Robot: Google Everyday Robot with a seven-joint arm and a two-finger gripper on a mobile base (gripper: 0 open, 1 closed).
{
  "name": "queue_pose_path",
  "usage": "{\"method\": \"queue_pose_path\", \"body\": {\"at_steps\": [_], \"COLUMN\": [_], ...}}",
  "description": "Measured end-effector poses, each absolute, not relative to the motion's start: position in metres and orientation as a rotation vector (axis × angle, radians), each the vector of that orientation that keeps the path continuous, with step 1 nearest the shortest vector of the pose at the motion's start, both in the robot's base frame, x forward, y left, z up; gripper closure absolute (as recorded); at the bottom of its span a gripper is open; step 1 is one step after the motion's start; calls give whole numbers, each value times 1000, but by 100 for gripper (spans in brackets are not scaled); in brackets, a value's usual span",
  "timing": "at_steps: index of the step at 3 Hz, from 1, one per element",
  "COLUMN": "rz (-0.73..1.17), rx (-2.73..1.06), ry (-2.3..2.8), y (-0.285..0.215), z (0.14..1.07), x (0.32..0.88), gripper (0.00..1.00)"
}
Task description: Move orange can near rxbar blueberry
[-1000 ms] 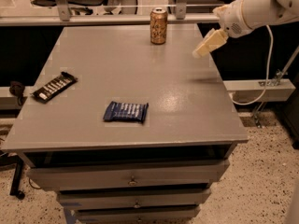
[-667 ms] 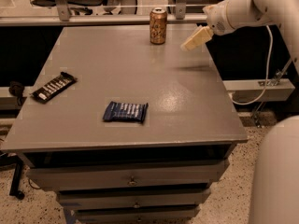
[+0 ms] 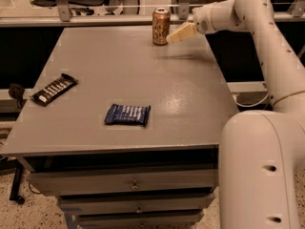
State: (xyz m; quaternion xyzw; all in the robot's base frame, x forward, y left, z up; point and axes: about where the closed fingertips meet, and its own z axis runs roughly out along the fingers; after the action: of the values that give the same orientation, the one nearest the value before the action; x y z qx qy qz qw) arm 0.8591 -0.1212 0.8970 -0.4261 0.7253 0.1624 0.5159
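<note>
The orange can (image 3: 161, 26) stands upright near the far edge of the grey table (image 3: 119, 80), orange-brown with a silver top. My gripper (image 3: 175, 36) reaches in from the right on the white arm, its pale tip just right of the can and almost touching it. The rxbar blueberry (image 3: 127, 114), a flat dark blue wrapper with white lettering, lies near the table's front middle, far from the can.
A longer black-wrapped bar (image 3: 54, 89) lies near the table's left edge. The robot's white body (image 3: 262, 171) fills the lower right. Drawers (image 3: 128, 185) sit under the tabletop. A rail and chair legs stand behind the far edge.
The gripper has moved left along the far side of the table, from well right of the can to right beside it. The can and both bars have not moved.
</note>
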Motion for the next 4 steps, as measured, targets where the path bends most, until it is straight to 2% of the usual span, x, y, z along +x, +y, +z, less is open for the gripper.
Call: {"method": "queue_pose_path", "body": {"at_steps": [2,3,4], "rz": [539,591,626], "rx": [-952,-962,-970], "ry": [1703,1778,1826], "y": [-68,-46,-36], "z": [900,887,880], "x": [880,877,873], "gripper": [0,18,41]}}
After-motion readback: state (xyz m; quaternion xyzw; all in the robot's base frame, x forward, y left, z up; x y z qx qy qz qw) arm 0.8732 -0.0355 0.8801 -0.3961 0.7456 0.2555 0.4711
